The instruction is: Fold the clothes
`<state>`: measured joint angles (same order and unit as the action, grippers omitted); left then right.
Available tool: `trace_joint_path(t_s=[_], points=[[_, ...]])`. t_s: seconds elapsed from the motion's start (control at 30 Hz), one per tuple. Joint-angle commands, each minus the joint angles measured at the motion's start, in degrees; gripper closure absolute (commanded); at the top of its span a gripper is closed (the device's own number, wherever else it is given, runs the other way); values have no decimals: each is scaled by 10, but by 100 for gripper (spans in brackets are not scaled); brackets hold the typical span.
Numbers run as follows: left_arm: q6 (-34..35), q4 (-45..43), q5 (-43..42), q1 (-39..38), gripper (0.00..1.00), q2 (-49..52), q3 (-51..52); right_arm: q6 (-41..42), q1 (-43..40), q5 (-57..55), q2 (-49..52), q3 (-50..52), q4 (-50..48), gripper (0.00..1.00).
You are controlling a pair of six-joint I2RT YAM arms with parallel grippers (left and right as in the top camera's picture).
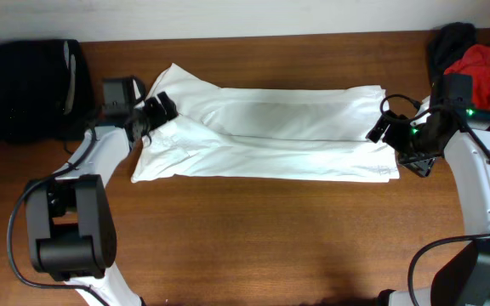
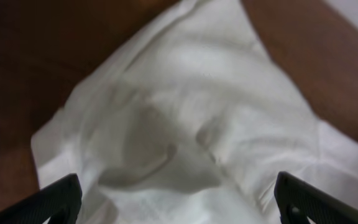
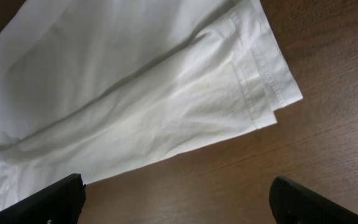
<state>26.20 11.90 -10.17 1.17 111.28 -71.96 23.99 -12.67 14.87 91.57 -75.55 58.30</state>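
Black fingers (image 2: 58, 196) of left gripper (image 1: 156, 109) are spread wide, nothing held, above crumpled end of white T-shirt (image 1: 270, 136); right gripper (image 1: 381, 129) is open too, empty, by stitched hem. Shirt is laid at middle of table (image 1: 270, 229) as long folded band. Risk judged: only top layer gets pinched and fold is dragged apart on slick wood. Table smooth, brown; shirt soft, thin, creased

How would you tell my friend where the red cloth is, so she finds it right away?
Start at the brown wooden table and go to its far right corner, past the long white T-shirt in the middle. There a red garment lies bunched beside a dark garment. It is the only red cloth; the others are white or black.
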Motion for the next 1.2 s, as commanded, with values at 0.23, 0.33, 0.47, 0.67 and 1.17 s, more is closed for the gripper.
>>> trace_joint_path(t_s=[0.23,0.33,0.47,0.67,1.17], points=[[-247,122,43,-129,9,40,-205,-12,0,-7,39,-4,-2,1],[-313,124,80,-138,10,90,-205,-13,0,-7,49,-4,0,1],[-401,122,92,-142,11,140,-205,-13,0,-7,49,-4,0,1],[-456,137,92,-160,17,166,-205,-13,0,-7,49,-4,-1,1],[-410,98,172,-172,49,202,-206,-13,0,-21,49,-4,-2,1]])
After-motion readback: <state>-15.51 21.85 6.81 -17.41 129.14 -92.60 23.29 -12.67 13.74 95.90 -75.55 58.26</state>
